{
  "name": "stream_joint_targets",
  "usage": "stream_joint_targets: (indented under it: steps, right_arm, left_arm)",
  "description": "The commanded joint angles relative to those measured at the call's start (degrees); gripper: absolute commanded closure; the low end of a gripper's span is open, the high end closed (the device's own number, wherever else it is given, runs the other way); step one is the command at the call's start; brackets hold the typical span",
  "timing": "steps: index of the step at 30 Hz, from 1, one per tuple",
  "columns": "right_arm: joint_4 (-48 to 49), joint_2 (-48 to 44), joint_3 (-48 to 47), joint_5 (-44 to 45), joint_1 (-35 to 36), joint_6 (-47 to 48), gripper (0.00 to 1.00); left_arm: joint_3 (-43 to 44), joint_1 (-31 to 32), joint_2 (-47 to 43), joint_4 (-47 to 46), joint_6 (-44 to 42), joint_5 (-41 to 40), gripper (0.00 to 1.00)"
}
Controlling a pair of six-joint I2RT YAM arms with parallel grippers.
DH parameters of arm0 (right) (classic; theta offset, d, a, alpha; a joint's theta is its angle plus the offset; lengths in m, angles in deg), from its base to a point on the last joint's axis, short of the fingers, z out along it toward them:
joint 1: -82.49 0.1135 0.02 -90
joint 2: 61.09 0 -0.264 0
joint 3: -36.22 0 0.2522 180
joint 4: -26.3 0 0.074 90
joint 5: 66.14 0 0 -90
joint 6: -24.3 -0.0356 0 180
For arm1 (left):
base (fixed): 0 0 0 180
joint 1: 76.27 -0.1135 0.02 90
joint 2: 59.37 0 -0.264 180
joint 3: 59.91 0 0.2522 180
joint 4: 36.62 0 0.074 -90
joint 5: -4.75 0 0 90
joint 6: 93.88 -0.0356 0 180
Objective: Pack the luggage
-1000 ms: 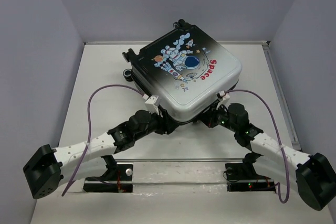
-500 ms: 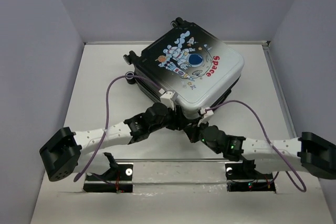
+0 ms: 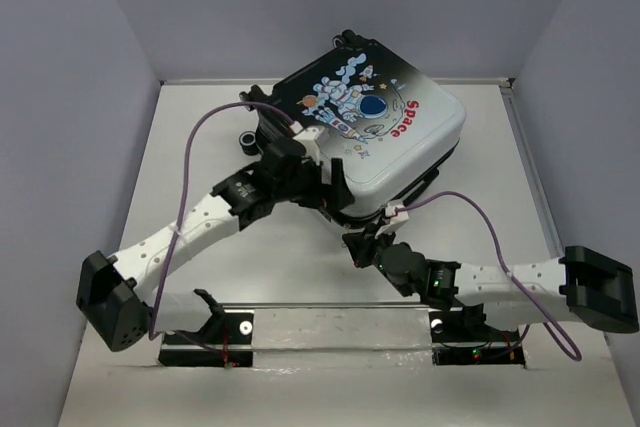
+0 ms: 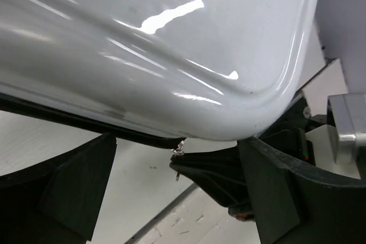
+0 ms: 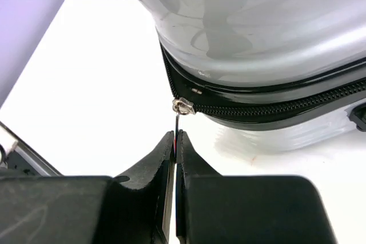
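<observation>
One white table [image 3: 190,137] is seen from above, its near edge partly covered by the arm bases. One luggage [image 3: 390,132] lies flat at 12 o'clock from the bases, print side up and turned askew. Its underside and lining are hidden. Black casters [image 3: 244,137] are made out at its 9 and 12 o'clock edges, but they cannot be counted with certainty. Two arms are counted. The left arm [image 3: 190,232] is stretched toward 1 o'clock and the right arm [image 3: 500,277] toward 10 o'clock. The left gripper [image 4: 177,158] is above and in front of the white near corner of the shell with its fingers wide apart, and whether they touch the shell cannot be told. The right gripper [image 5: 176,141] is pressed together on the one thin zipper pull [image 5: 176,123], which hangs from the slider [image 5: 183,106] at the corner seam. The zipper teeth at 3 o'clock of the slider are meshed, while the seam beyond the corner is out of sight
</observation>
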Motion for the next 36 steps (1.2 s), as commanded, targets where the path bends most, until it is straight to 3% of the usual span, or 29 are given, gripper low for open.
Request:
stream_joint_targets:
  steps: [1, 5, 12, 19, 31, 34, 36]
  right_arm:
    - [-1.50, -2.98, -0.96, -9.18, 5.52, -2.13, 0.93]
    - [-3.09, -3.07, -1.31, -9.00, 5.52, -2.12, 0.93]
    - [-4.41, -3.68, -0.26, -8.92, 5.52, -3.27, 0.93]
    - [-5.82, -3.86, -0.26, -8.13, 5.52, -3.35, 0.93]
    - [-5.82, -2.72, 0.27, -8.48, 5.52, -4.41, 0.93]
    - [-5.82, -3.16, 0.27, -7.95, 5.52, -3.89, 0.93]
    - [-5.99, -3.94, 0.10, -7.69, 5.52, -3.27, 0.93]
  left_arm:
    - [8.61, -22.43, -4.73, -10.60, 0.87, 5.29, 0.01]
    - [9.76, -34.25, -0.69, -10.06, 1.13, 8.20, 0.01]
    - [14.58, -45.78, 11.51, -12.27, 3.42, 12.16, 0.01]
    - [21.09, -46.93, 22.78, -12.70, 5.35, 18.84, 0.01]
    - [27.07, -46.84, 33.68, -24.91, 19.59, 24.55, 0.02]
    - [26.46, -46.84, 34.56, -28.42, 22.05, 25.35, 0.07]
    - [24.88, -46.93, 33.78, -31.49, 23.02, 24.57, 0.25]
